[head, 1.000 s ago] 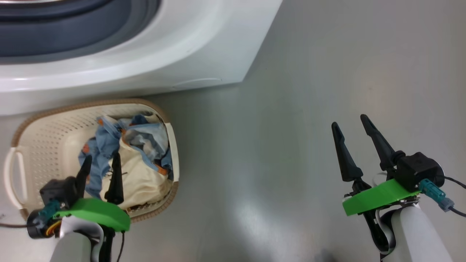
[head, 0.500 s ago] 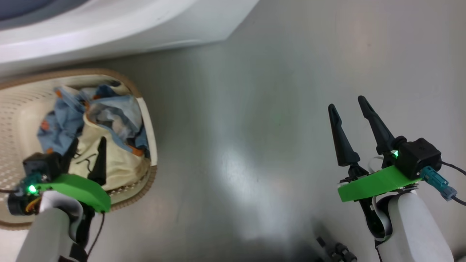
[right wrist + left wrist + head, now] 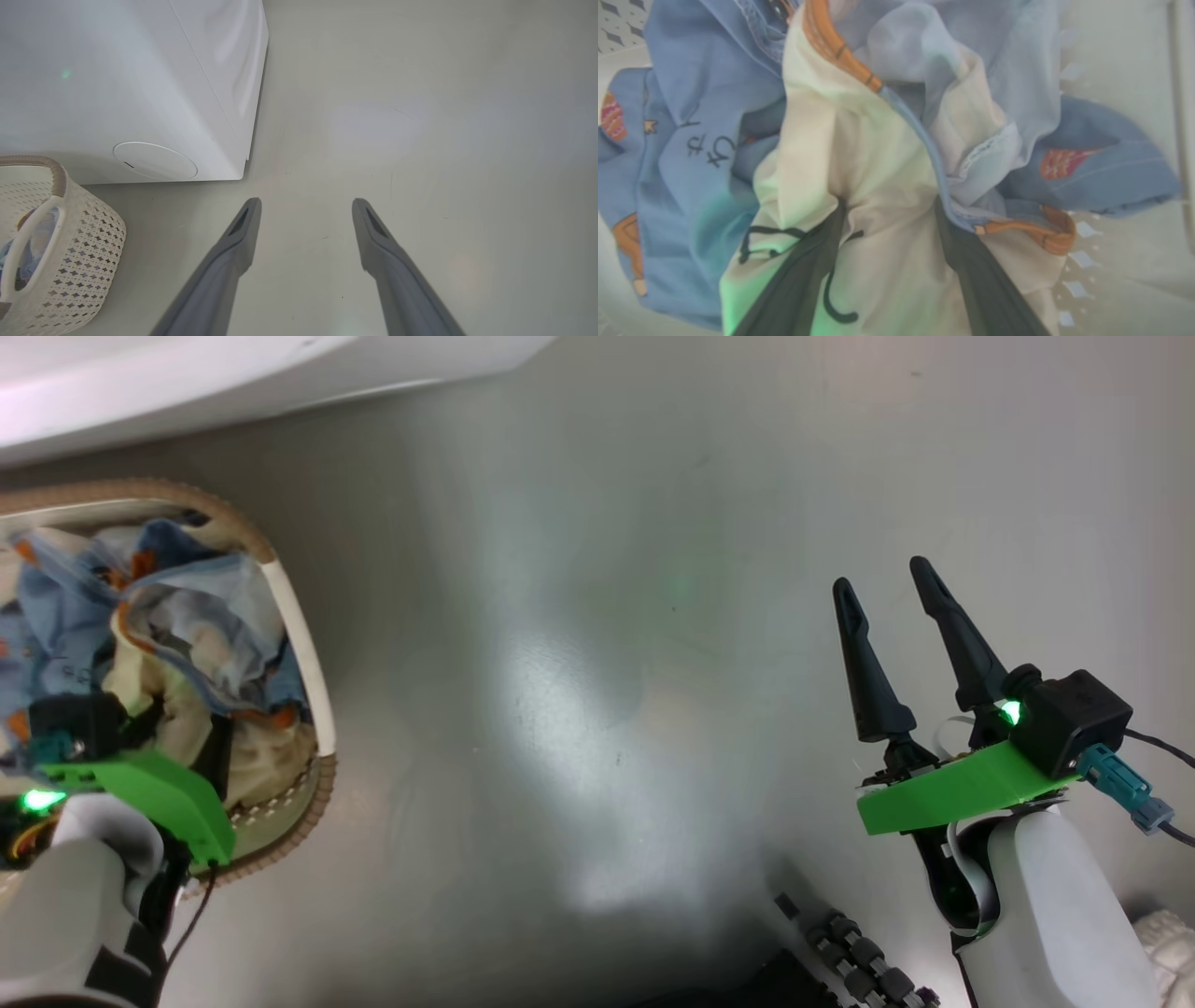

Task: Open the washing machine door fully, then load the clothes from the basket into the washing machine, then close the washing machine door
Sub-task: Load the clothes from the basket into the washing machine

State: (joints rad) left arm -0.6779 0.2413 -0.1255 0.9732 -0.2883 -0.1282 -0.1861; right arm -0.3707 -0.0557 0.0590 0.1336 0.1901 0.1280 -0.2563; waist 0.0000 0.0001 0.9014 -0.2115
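1. Left wrist view, nearest: the left gripper (image 3: 889,205) has its fingers spread and sunk into the clothes (image 3: 878,154). A cream fold is bunched between them and nothing is pinched yet. Closing here would likely catch only that cream piece. The light blue garment (image 3: 700,116) draped around it could slide off on the lift, or drag along half-caught and drop.
2. The orange trim loop (image 3: 1017,227) lies just beside the finger at that view's right. It may snag and tug the heap sideways.
3. The clothes lie heaped in the basket (image 3: 297,644), which stands on the floor (image 3: 597,663) at the robot's left. The basket looks light, so a tangled pull could tip it.
4. The right gripper (image 3: 882,579) hangs over the floor with its fingers spread, holding nothing. It is well apart from the basket, so it cannot steady it.
5. Farthest, the washing machine (image 3: 117,84) stands just behind the basket. A trailing sleeve could catch on its front during the carry.
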